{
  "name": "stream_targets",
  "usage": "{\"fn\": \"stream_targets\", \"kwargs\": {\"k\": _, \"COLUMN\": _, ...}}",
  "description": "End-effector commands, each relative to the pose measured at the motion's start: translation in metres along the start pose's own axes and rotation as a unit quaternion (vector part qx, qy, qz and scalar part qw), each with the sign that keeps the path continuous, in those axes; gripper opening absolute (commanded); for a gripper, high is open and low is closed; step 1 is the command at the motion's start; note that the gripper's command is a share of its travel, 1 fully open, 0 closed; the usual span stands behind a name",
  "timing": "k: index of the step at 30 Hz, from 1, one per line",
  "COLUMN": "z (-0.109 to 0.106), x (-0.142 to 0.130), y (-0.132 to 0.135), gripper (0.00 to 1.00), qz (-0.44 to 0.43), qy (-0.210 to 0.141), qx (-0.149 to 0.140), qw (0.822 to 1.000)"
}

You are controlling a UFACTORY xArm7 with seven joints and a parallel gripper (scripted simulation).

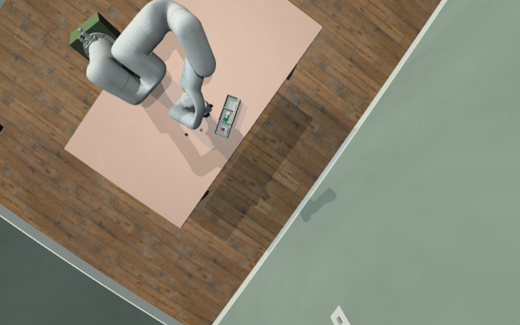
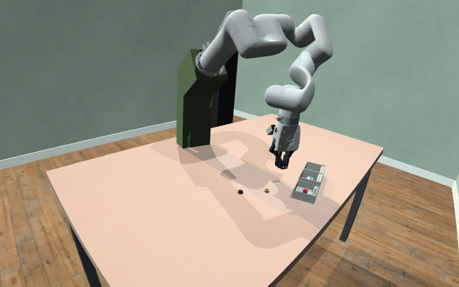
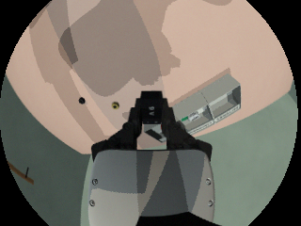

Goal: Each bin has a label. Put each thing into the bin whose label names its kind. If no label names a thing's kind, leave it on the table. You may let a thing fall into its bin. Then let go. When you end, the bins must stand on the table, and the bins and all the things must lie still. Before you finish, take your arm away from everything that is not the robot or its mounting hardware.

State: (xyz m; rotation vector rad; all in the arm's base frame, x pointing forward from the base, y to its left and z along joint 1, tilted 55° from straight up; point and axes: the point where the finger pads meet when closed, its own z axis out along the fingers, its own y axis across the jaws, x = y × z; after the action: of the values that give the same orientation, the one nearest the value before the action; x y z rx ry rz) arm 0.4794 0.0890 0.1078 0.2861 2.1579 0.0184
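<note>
My gripper (image 2: 281,165) (image 3: 151,105) hangs above the table, just left of the row of grey bins (image 1: 236,110) (image 2: 303,197) (image 3: 221,102). It is shut on a small grey thing (image 3: 153,132) that shows only in the wrist view; I cannot tell its kind. The near bin holds a red thing (image 1: 223,128) (image 2: 305,191). The middle bin holds a green and white thing (image 1: 223,116). A small black thing (image 1: 185,134) (image 2: 240,192) (image 3: 82,101) and a small yellowish ring (image 1: 200,130) (image 2: 266,191) (image 3: 116,104) lie on the table left of the bins.
The bins stand near the table's right edge (image 2: 360,177). The arm's dark green base column (image 2: 193,103) stands at the table's back edge. The bin labels are too small to read.
</note>
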Motion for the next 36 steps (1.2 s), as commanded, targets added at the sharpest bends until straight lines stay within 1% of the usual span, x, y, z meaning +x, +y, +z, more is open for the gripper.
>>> {"fn": "stream_targets", "kwargs": {"k": 1, "z": -0.002, "x": -0.001, "y": 0.006, "gripper": 0.0, "qz": 0.0, "qy": 0.0, "qx": -0.001, "qw": 1.0}}
{"fn": "stream_targets", "kwargs": {"k": 9, "z": -0.002, "x": -0.004, "y": 0.055, "gripper": 0.0, "qz": 0.0, "qy": 0.0, "qx": -0.001, "qw": 1.0}}
{"fn": "stream_targets", "kwargs": {"k": 11, "z": -0.002, "x": -0.004, "y": 0.055, "gripper": 0.0, "qz": 0.0, "qy": 0.0, "qx": -0.001, "qw": 1.0}}
{"fn": "stream_targets", "kwargs": {"k": 16, "z": -0.002, "x": -0.005, "y": 0.082, "gripper": 0.0, "qz": 0.0, "qy": 0.0, "qx": -0.001, "qw": 1.0}}
{"fn": "stream_targets", "kwargs": {"k": 19, "z": -0.002, "x": -0.006, "y": 0.1, "gripper": 0.0, "qz": 0.075, "qy": 0.0, "qx": -0.001, "qw": 0.997}}
{"fn": "stream_targets", "kwargs": {"k": 21, "z": -0.002, "x": -0.007, "y": 0.112, "gripper": 0.0, "qz": 0.109, "qy": -0.001, "qx": -0.002, "qw": 0.994}}
{"fn": "stream_targets", "kwargs": {"k": 26, "z": -0.002, "x": -0.008, "y": 0.142, "gripper": 0.0, "qz": 0.2, "qy": -0.002, "qx": -0.008, "qw": 0.98}}
{"fn": "stream_targets", "kwargs": {"k": 28, "z": -0.002, "x": -0.008, "y": 0.142, "gripper": 0.0, "qz": 0.2, "qy": -0.002, "qx": -0.008, "qw": 0.98}}
{"fn": "stream_targets", "kwargs": {"k": 29, "z": -0.002, "x": -0.009, "y": 0.148, "gripper": 0.0, "qz": 0.25, "qy": -0.001, "qx": -0.007, "qw": 0.968}}
{"fn": "stream_targets", "kwargs": {"k": 31, "z": -0.002, "x": -0.009, "y": 0.16, "gripper": 0.0, "qz": 0.27, "qy": -0.002, "qx": -0.012, "qw": 0.963}}
{"fn": "stream_targets", "kwargs": {"k": 36, "z": -0.002, "x": -0.009, "y": 0.162, "gripper": 0.0, "qz": 0.361, "qy": -0.001, "qx": -0.014, "qw": 0.933}}
